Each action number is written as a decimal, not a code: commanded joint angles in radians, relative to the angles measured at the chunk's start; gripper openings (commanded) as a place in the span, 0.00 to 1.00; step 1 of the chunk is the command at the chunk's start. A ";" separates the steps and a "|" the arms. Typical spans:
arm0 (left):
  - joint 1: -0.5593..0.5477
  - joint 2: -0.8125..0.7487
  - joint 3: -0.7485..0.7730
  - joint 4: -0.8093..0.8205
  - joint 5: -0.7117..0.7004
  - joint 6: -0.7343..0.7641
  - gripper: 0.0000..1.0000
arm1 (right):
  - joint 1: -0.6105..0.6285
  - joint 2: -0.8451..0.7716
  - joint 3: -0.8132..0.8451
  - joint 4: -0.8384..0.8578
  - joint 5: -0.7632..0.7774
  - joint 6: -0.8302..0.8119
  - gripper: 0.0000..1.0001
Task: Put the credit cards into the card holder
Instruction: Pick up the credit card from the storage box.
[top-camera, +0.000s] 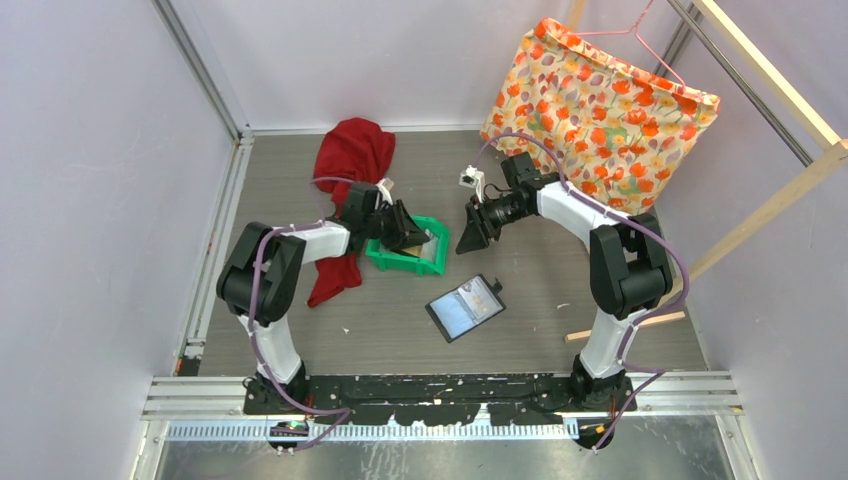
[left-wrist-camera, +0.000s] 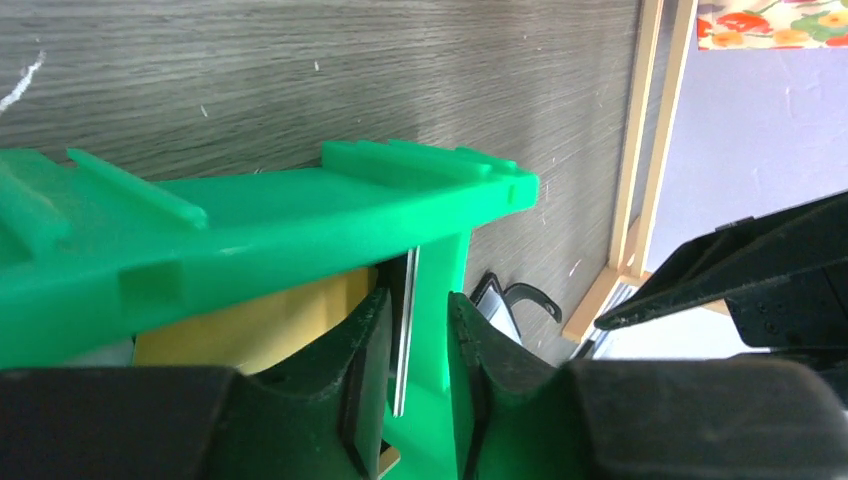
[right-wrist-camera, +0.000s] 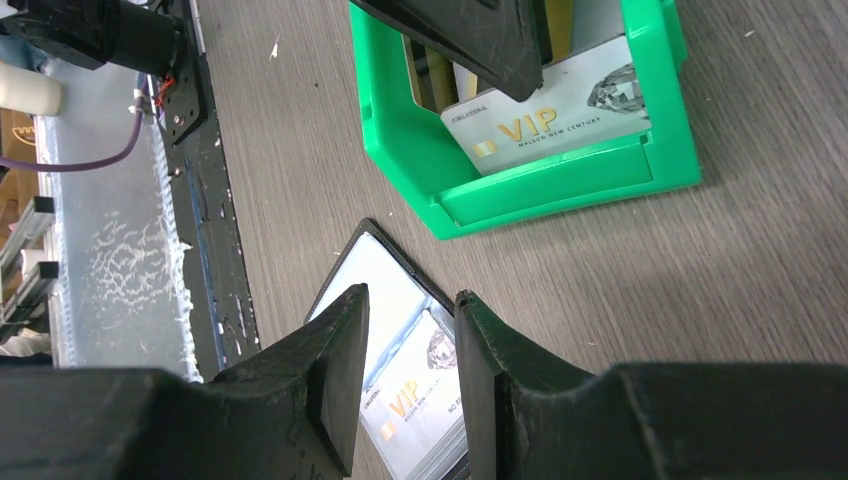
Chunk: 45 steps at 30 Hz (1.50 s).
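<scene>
Several credit cards (right-wrist-camera: 565, 120) stand on edge in the green bin (right-wrist-camera: 400, 170), just beyond and left of the card holder (top-camera: 466, 307), which lies open and flat on the wood-grain table (top-camera: 560, 270) with one card behind its glossy clear pocket. The left gripper (left-wrist-camera: 416, 300) straddles the thin edge of a grey card (left-wrist-camera: 405, 340), its jaws narrowly parted and, as far as we can see, not pinching. The right gripper (right-wrist-camera: 410, 300) hovers over the table right of the bin, slightly apart and empty. We would close squarely on the card's flat faces and lift straight up, clear of the bin's rigid wall and the yellow card (left-wrist-camera: 250, 330) beside it. These cards look stiff and slick, so a shallow pinch may slip.
</scene>
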 joint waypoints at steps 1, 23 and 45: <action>0.002 0.059 0.016 0.078 0.067 -0.058 0.32 | -0.002 -0.026 0.003 0.026 -0.021 0.009 0.42; -0.031 0.089 0.071 0.059 0.096 -0.054 0.08 | 0.000 -0.033 -0.004 0.025 -0.022 0.009 0.42; 0.016 0.061 -0.018 0.201 0.137 -0.125 0.24 | -0.002 -0.006 0.009 0.019 -0.022 0.013 0.42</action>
